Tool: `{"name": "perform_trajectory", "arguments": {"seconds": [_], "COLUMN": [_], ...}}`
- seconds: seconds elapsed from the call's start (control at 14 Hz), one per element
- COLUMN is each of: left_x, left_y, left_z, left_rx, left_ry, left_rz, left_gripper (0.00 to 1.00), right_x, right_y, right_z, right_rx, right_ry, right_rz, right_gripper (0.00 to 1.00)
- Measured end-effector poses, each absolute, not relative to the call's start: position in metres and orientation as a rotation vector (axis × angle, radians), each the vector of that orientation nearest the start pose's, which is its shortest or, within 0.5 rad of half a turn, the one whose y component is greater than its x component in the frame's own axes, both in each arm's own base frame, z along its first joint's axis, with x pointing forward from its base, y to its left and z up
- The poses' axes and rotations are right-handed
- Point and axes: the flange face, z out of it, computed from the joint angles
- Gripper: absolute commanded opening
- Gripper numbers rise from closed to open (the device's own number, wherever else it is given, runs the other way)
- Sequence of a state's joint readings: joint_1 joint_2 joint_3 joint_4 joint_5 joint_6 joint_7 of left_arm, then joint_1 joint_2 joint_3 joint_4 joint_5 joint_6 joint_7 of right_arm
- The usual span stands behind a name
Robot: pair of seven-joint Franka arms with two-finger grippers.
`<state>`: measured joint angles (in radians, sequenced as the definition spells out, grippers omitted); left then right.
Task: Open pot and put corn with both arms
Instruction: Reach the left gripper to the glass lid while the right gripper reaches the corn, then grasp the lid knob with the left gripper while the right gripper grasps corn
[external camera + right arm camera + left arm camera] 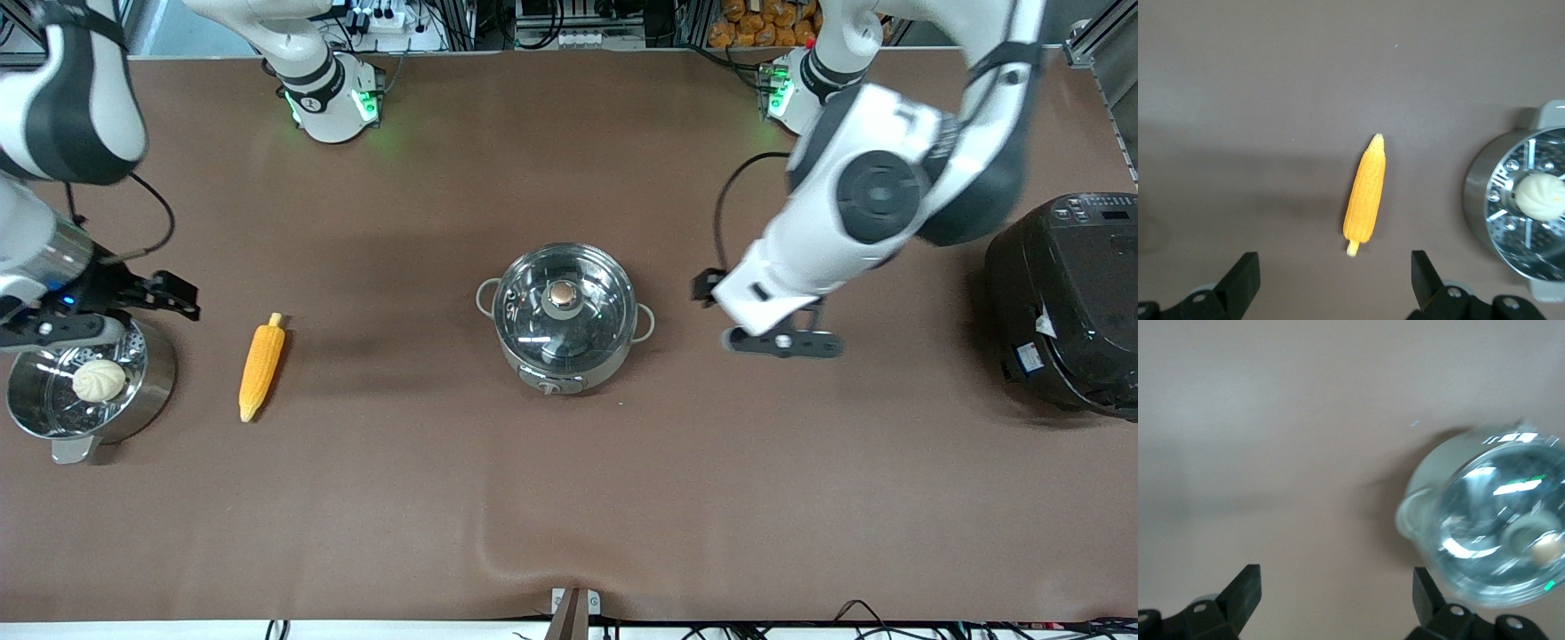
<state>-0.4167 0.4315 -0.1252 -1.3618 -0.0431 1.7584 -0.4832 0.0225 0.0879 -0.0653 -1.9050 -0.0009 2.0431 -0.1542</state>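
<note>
From the front camera you see the round grey pot (565,320) at mid-bench with its clear glass lid (564,307) and tan knob (562,294) in place, so nothing of the task is done yet. Your left tool (782,342) hangs high just beside the pot, toward the left arm's end of the bench, short of the lid. Your right tool (164,298) hangs high above the bench near the shiny steel steamer pot (89,391) that holds a round cream-white bun (99,380); the slim yellow-orange corn cob (261,365) lies loose on the brown bench (569,498) beside that tool, toward the pot. A large black rice cooker (1067,302) sits at the left arm's end.

In the left wrist view the left tool (1337,593) has its two black fingers (1245,590) spread wide with nothing between them; the lidded pot (1491,527) sits off to one side of the gap, not under it.

In the right wrist view the right tool (1336,277) is likewise spread wide and empty. The corn (1366,193) lies ahead of the gap, roughly in line with it, pale stub toward the tool, and the steamer pot (1478,193) is off to the side.

Left to do, as you can judge: lift the lid, grasp the corn, and place it in the pot.
</note>
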Motion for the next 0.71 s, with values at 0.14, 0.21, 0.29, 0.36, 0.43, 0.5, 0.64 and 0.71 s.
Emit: {"name": "perform_trajectory", "arguments": {"seconds": [0.14,0.21,0.29,0.36,0.43,0.5,0.64,0.71], "left_x": [0.584,0.581,0.575,0.567,0.557,0.547,0.524,0.514], "left_y": [-0.387,-0.406,-0.425,-0.444,-0.462,-0.480,-0.511,-0.524], "left_z": [0.455,0.445,0.433,0.421,0.409,0.397,0.377,0.370], "left_rx": [-3.244,-3.261,-3.268,-3.258,-3.240,-3.227,-3.213,-3.200], "left_ry": [-0.008,-0.037,-0.064,-0.078,-0.087,-0.097,-0.106,-0.096], "left_rz": [0.036,0.005,-0.017,-0.043,-0.071,-0.094,-0.115,-0.128], "left_gripper": [1.00,1.00,1.00,1.00,1.00,1.00,1.00,1.00], "right_x": [0.582,0.582,0.584,0.586,0.586,0.584,0.579,0.576], "right_y": [-0.024,-0.026,-0.028,-0.031,-0.034,-0.041,-0.067,-0.079], "right_z": [0.406,0.378,0.349,0.319,0.289,0.259,0.209,0.191], "right_rx": [-3.148,-3.150,-3.152,-3.156,-3.160,-3.165,-3.169,-3.163], "right_ry": [-0.177,-0.172,-0.167,-0.163,-0.155,-0.135,-0.054,-0.003], "right_rz": [-0.056,-0.033,-0.014,-0.004,-0.001,-0.003,0.009,0.020], "right_gripper": [1.00,1.00,1.00,1.00,0.99,0.99,0.92,0.86]}}
